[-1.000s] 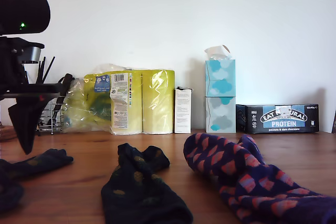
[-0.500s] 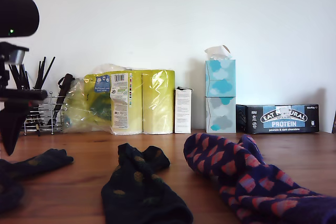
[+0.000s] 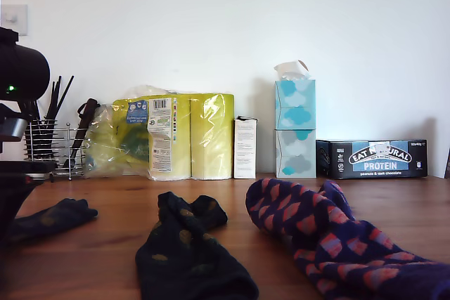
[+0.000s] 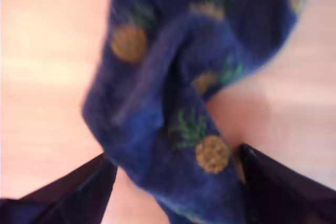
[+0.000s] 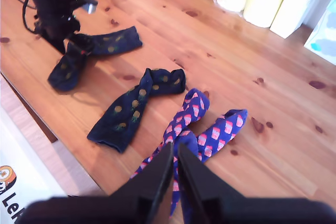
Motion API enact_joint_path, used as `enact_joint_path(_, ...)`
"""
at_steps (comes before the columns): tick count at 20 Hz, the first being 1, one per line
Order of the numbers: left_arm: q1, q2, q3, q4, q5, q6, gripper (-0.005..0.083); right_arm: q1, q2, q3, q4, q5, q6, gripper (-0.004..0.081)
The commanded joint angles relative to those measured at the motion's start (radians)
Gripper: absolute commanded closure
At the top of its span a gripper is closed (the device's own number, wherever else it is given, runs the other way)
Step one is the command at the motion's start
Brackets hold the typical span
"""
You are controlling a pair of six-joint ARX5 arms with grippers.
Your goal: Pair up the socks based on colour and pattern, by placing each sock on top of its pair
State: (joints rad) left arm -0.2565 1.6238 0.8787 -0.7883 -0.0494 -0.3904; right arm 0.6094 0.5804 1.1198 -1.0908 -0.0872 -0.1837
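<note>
In the first wrist view, my first gripper point(image 4: 176, 182) is open and low over a navy pineapple sock point(image 4: 173, 103), one finger point(image 4: 68, 192) on each side of the crumpled cloth. The exterior view has this sock point(image 3: 53, 217) at its left, under the black first arm point(image 3: 15, 82). A second pineapple sock point(image 3: 186, 251) lies in the middle. Two blue-purple socks with pink blocks point(image 3: 330, 244) lie crossed at the exterior view's right. My second gripper point(image 5: 173, 182) is shut on nothing, high above the blue-purple socks point(image 5: 205, 129).
Along the wall stand a wire rack of utensils point(image 3: 53, 145), a yellow pack of paper rolls point(image 3: 176, 135), a small white box point(image 3: 245, 147), stacked tissue boxes point(image 3: 294, 128) and a dark protein-bar box point(image 3: 373, 158). The table edge point(image 5: 31, 114) runs near the pineapple socks.
The first arm has come down and toward the exterior view's left, onto the pineapple sock there. The socks have not moved.
</note>
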Motion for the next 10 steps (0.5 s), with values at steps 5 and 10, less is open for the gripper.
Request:
enact_joint_path(5,-0.041,-0.005,-0.022,-0.020,0.031,0.009,0.0598,-0.001,0.019,-0.014,0.024,-0.008,-0.007,0.0782)
enact_joint_path(10,-0.097,-0.008,0.004,-0.008,0.152,0.051,0.0794,-0.001,0.024,-0.014,0.024,-0.011,-0.008,0.0782)
